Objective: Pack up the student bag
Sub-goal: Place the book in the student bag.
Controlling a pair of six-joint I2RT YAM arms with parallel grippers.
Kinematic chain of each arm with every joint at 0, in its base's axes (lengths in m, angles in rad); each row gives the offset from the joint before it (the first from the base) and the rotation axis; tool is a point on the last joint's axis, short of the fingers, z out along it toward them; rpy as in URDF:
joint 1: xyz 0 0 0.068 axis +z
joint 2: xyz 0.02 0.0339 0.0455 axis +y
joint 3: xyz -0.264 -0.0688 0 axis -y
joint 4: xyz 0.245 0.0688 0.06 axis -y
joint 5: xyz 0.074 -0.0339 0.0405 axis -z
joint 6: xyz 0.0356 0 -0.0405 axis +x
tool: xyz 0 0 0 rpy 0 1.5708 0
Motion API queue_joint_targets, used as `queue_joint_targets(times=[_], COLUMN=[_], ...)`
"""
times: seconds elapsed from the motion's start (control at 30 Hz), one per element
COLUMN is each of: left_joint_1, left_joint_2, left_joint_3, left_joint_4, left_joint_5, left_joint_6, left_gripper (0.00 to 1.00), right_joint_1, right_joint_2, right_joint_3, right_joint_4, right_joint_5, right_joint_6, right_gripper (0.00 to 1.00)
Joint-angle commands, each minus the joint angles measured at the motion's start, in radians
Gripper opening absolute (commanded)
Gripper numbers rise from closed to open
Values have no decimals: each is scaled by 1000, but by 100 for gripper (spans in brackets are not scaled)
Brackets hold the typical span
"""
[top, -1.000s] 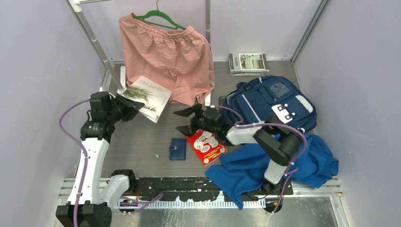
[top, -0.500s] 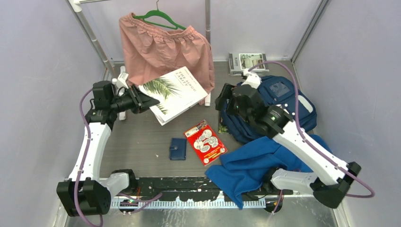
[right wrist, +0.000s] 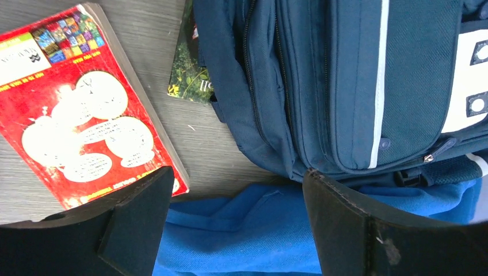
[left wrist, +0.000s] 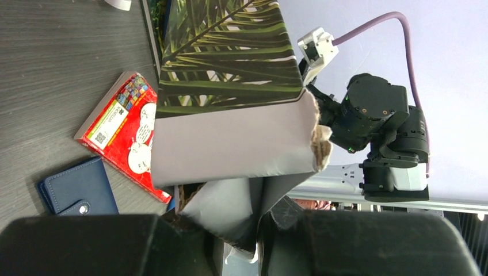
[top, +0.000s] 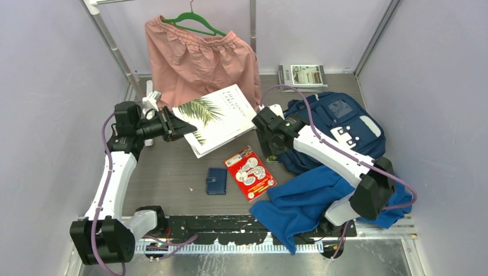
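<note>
Student bag (top: 336, 121) lies flat at right-back of the table, near edge touching the royal-blue cloth (top: 311, 201). Palm-leaf book (top: 218, 115) is held tilted, clear of the table, with the left gripper (top: 179, 125) clamped on its corner. Red book (top: 250, 172) and wallet (top: 216, 180) lie flat at centre. Right gripper (right wrist: 236, 213) has jaws wide apart, empty, above the bag's left edge.

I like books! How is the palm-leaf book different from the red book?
The palm-leaf book is white and green; the red book is red with white cartoon shapes. The left gripper pinches the palm-leaf book, tilted above the table; the red book lies flat on it, untouched. The palm-leaf book looks bigger than the red book. Both show their covers.
</note>
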Motion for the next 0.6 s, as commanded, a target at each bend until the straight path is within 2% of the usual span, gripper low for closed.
queue_joint_targets(times=[0.0,0.17,0.3,0.5,0.57], left_joint_1=[4,4,4,4,4], left_joint_2=[-22,-2,-9,-7,-10], left_joint_3=[14,50,38,26,26], left_joint_4=[25,-62,-63,-42,-41], left_joint_5=[23,13,12,28,28], left_joint_6=[35,95,95,77,76], left_gripper=[6,6,6,6,6], right_joint_1=[0,-23,-79,-154,-165], right_joint_2=[56,113,61,93,109], right_joint_3=[-6,-15,-32,-57,-69], right_joint_4=[1,59,119,173,194], right_joint_5=[-20,94,32,-8,-17], right_joint_6=[-70,-93,-92,-104,-107], right_gripper=[87,87,84,68,66])
